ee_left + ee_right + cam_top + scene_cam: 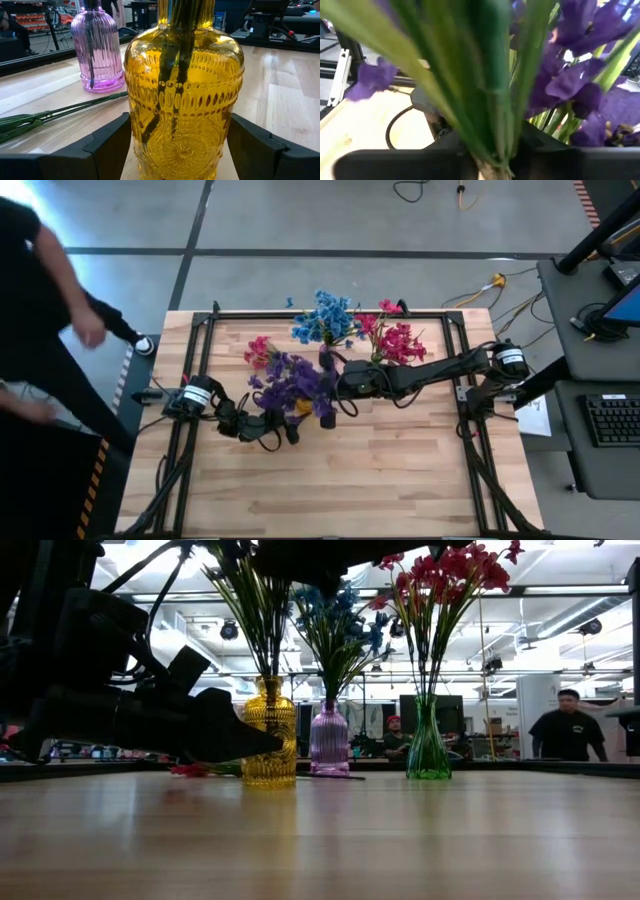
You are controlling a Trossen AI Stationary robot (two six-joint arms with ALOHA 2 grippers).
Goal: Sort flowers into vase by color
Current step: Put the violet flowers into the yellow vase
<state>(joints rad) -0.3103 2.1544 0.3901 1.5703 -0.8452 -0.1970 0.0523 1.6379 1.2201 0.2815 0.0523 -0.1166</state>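
- Nearest the work: the left gripper (177, 150) sits low on the table with its fingers (107, 145) spread wide on either side of the yellow vase (182, 95) — whether they touch the glass I cannot tell.
- Above it, the right gripper (492, 162) is pinched narrow around a purple flower stem (485, 90) right at the bunch of purple flowers (290, 383) standing in that vase; the stem runs upright, so the move in hand looks like a straight drop or release into the neck.
- The right arm is the nearer one to the blooms, the left the nearer to the vase body — steadying below, feeding above, by my reading.
- A little farther back on the table lie loose flowers (30, 120), long stems flat and pointing toward the purple vase (97, 47); their red-pink heads (258, 350) show beside the purple bunch. I cannot count them exactly.
- Vases: three — yellow, purple, and a green vase (428, 745).
- Farthest: blue flowers (325, 318) stand in the purple vase, red-pink flowers (395, 338) in the green one.
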